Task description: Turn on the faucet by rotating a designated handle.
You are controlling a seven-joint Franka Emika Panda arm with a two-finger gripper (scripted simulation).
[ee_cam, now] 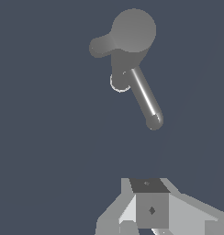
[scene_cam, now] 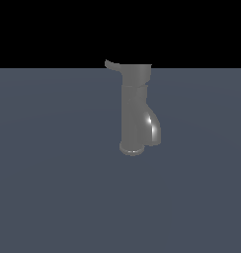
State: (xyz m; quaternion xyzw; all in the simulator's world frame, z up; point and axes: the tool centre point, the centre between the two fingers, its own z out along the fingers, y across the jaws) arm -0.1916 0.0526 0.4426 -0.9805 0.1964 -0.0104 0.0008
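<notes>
The faucet stands upright on a flat blue-grey floor, a little to the exterior view's right of centre and about halfway up the picture. Its round flared base sits on the floor, and its grey cylindrical body rises to a wider cap whose top reaches into the black background above the floor's far edge. The glossy spout curves out low on the body toward the exterior view's right, catching a bright streak of light. The handle, a thin curved lever in the same grey metal, sticks out from the cap toward the exterior view's left, opposite the spout.

No arm appears in the exterior view. In the wrist view the faucet is seen from above: the round cap, the handle as a short stub to one side, and the spout as a long shiny bar. The gripper shows only partly at the picture's edge (pale grey blocks, its fingertips cut off), well apart from the faucet and touching nothing. Whether its jaws stand wide or narrow cannot be told.
</notes>
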